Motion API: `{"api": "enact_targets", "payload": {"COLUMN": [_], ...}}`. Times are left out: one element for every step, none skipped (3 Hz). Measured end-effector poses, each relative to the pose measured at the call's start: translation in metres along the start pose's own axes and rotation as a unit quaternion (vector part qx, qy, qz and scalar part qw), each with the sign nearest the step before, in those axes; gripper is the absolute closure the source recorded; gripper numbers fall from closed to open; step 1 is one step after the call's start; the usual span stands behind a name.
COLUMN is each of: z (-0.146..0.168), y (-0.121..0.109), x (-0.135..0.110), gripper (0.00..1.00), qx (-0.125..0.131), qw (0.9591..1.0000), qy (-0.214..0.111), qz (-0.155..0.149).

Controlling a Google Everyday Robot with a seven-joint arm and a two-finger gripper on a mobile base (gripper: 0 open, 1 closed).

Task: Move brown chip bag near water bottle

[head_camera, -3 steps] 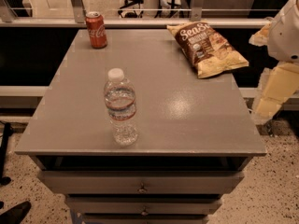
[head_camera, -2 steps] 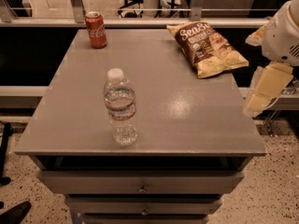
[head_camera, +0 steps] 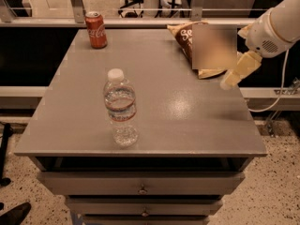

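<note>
The brown chip bag (head_camera: 181,35) lies at the far right of the grey table (head_camera: 187,116), partly covered by a blurred patch; its brown corner with white lettering and a pale yellow edge show. The water bottle (head_camera: 121,108) stands upright at the front centre-left, clear with a white cap and a thin label band. My gripper (head_camera: 235,73) reaches in from the right on a white arm, just off the bag's near right edge and above the table's right side. It holds nothing that I can see.
A red soda can (head_camera: 96,29) stands at the table's far left corner. Drawers (head_camera: 140,189) run below the tabletop. A metal railing (head_camera: 140,21) crosses behind. A cable (head_camera: 280,90) hangs at the right, and speckled floor lies below.
My arm and gripper have moved left and inward from the table's right edge toward the chip bag. The bottle, can and bag have not moved.
</note>
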State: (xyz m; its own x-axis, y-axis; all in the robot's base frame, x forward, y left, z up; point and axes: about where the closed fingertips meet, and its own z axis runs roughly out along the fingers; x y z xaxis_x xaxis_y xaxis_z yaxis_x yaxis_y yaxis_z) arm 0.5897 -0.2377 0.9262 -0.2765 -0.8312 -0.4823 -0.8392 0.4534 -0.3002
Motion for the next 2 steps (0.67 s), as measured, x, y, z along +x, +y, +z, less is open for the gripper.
{"api": "enact_targets", "payload": {"z": [0.044, 0.073], "y": [-0.039, -0.057], "x": [-0.015, -0.026], "gripper": [0.00, 0.00], "qx": [0.005, 0.001], "qw": [0.9966, 0.9919], "qy": [-0.065, -0.100], "qz": [0.050, 0.078]}}
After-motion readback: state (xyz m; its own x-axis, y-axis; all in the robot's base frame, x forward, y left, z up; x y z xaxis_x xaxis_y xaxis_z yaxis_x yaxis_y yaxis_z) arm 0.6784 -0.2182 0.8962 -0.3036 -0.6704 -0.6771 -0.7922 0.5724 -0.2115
